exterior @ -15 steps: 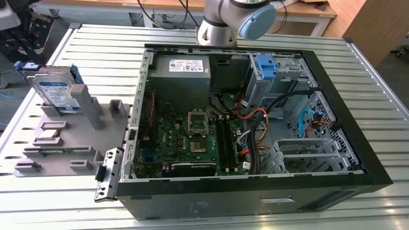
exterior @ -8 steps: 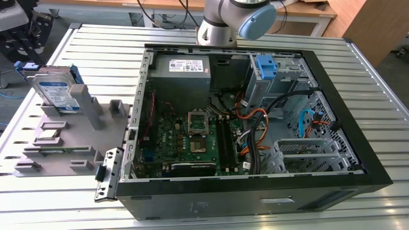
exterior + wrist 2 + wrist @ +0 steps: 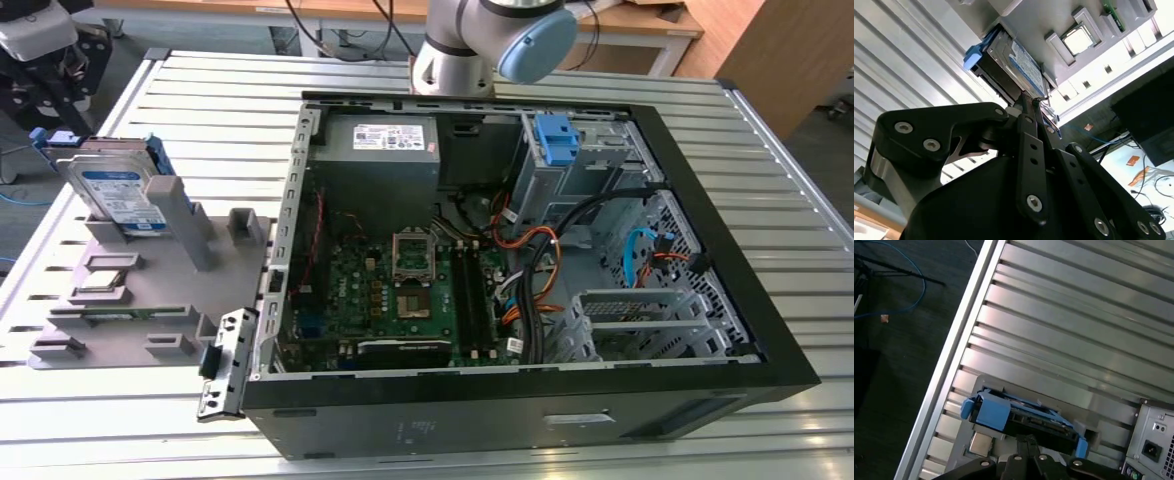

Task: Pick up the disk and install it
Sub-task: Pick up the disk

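The disk [image 3: 118, 190] stands on edge in a grey holder [image 3: 134, 290] on the table, at the exterior view's left. It is silver with a white-and-blue label and a blue carrier frame. My gripper [image 3: 56, 110] hangs just above and behind its top edge. In the second wrist view the fingers come together at the gripper [image 3: 1028, 100], a short way from the disk [image 3: 1016, 62], with nothing between them. In the first wrist view the gripper [image 3: 1026, 440] sits just short of the disk [image 3: 1024, 417] and its blue tab.
An open computer case [image 3: 747, 300] lies at the table's middle and right, with a motherboard, cables, a grey power supply [image 3: 378, 150] and a blue bracket [image 3: 554, 140] in the drive bay. A processor chip [image 3: 1077, 40] rests in the holder. The ribbed table edge [image 3: 949, 360] drops to the floor.
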Action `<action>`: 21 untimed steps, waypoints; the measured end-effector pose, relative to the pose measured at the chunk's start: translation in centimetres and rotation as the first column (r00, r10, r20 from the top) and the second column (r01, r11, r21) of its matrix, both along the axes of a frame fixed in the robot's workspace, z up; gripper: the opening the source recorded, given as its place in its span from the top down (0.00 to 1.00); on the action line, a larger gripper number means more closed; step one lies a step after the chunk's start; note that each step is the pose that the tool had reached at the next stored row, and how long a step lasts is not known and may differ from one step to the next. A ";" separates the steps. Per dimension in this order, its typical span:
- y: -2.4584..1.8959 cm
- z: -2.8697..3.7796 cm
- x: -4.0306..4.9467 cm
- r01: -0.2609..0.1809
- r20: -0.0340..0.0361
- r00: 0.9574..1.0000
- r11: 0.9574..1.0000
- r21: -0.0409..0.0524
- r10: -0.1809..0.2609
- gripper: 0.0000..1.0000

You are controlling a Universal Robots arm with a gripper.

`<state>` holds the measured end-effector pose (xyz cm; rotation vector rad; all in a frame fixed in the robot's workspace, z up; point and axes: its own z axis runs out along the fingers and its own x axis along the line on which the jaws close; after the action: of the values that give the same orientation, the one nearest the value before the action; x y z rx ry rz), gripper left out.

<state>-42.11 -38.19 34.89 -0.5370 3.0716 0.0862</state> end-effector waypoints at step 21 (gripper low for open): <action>0.00 -0.33 0.00 -0.372 0.000 0.928 0.928 0.000 0.372 0.89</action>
<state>-42.11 -38.19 34.56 -1.1134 2.9240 0.0915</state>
